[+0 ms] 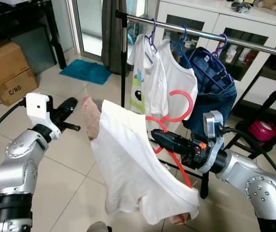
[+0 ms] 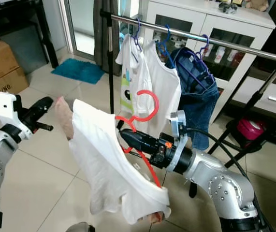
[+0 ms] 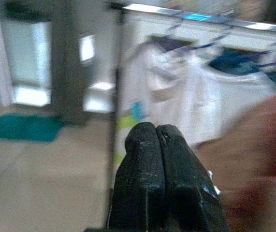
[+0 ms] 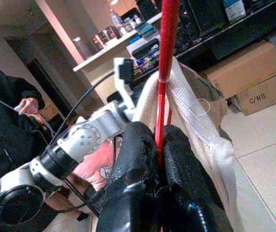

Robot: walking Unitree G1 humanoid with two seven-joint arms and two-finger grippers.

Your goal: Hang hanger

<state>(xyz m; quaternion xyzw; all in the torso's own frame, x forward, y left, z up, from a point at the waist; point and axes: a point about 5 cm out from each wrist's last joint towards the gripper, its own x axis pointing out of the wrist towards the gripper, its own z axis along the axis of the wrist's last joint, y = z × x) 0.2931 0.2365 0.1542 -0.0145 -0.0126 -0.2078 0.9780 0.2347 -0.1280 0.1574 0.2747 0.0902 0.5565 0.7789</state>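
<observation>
Ahead and across the upper scene, a clothes rail (image 1: 234, 39); hung along it from left to right, a printed shirt (image 1: 142, 72), a plain T-shirt (image 1: 179, 82) and jeans (image 1: 215, 87); behind the rail, a glass-fronted cabinet (image 1: 225, 24); far left on the floor, cardboard boxes (image 1: 5, 72); beyond them near the doorway, a floor mat (image 1: 85, 71). In front of the rail at centre, a hanger (image 1: 174, 113) draped with a shirt (image 1: 133, 169); clamped on the hanger from the right, the right gripper (image 1: 159, 139); left of the shirt and apart from it, the left gripper (image 1: 66, 110), fingers pressed together. In the right wrist view, beyond the left arm, a person (image 4: 5, 116).
</observation>
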